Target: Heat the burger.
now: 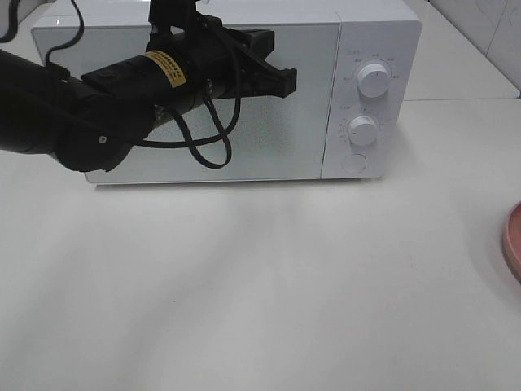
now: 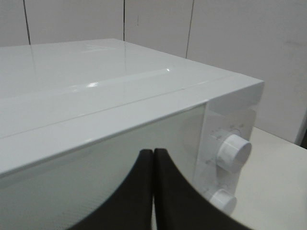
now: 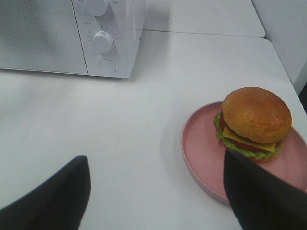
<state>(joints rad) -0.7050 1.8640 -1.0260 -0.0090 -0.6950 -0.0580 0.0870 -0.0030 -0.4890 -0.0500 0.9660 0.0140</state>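
The burger (image 3: pixel 256 117), a tan-brown bun with cheese and lettuce, sits on a salmon-pink plate (image 3: pixel 199 148) on the white table, to the right of the microwave. My right gripper (image 3: pixel 156 158) hovers open above the table just short of the plate, and nothing is between its fingers. The white microwave (image 1: pixel 244 90) has its door closed. My left gripper (image 1: pixel 286 81) is shut and empty, held in front of the upper part of the door near its right edge. The left wrist view shows the left gripper's fingertips (image 2: pixel 144 163) pressed together.
Two white knobs (image 1: pixel 374 79) (image 1: pixel 362 129) and a round button (image 1: pixel 353 161) sit on the microwave's right panel. Only the plate's rim (image 1: pixel 513 244) shows at the right edge of the exterior view. A tiled wall stands behind the table.
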